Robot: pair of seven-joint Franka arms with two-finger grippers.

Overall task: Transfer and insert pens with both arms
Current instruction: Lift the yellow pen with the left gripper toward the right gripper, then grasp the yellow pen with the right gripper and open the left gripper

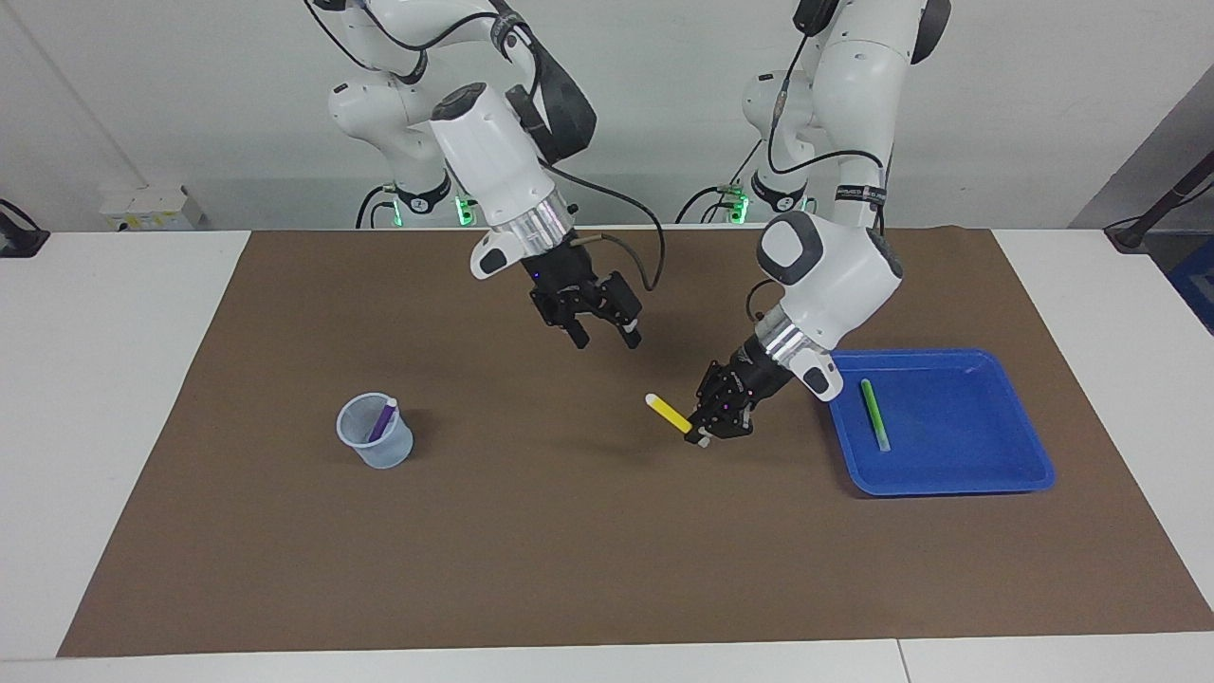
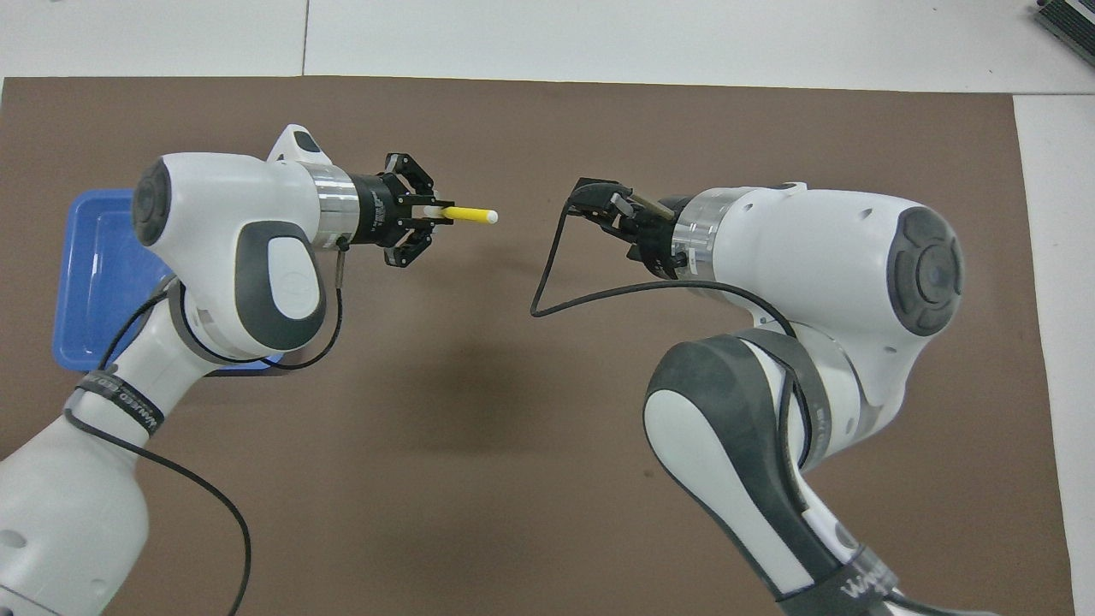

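Observation:
My left gripper (image 1: pixel 700 434) (image 2: pixel 428 216) is shut on the yellow pen (image 1: pixel 669 413) (image 2: pixel 469 213), held over the middle of the brown mat with its pale tip pointing toward the right arm's end. My right gripper (image 1: pixel 605 339) (image 2: pixel 609 218) hangs open and empty over the mat, apart from the pen's tip. The purple pen (image 1: pixel 383 419) stands in a clear plastic cup (image 1: pixel 375 448) toward the right arm's end. The green pen (image 1: pixel 874 415) lies in the blue tray (image 1: pixel 948 474) (image 2: pixel 94 257) toward the left arm's end. In the overhead view the right arm hides the cup.
A brown mat (image 1: pixel 569 531) covers most of the white table. A black cable (image 2: pixel 547 282) loops down from the right wrist.

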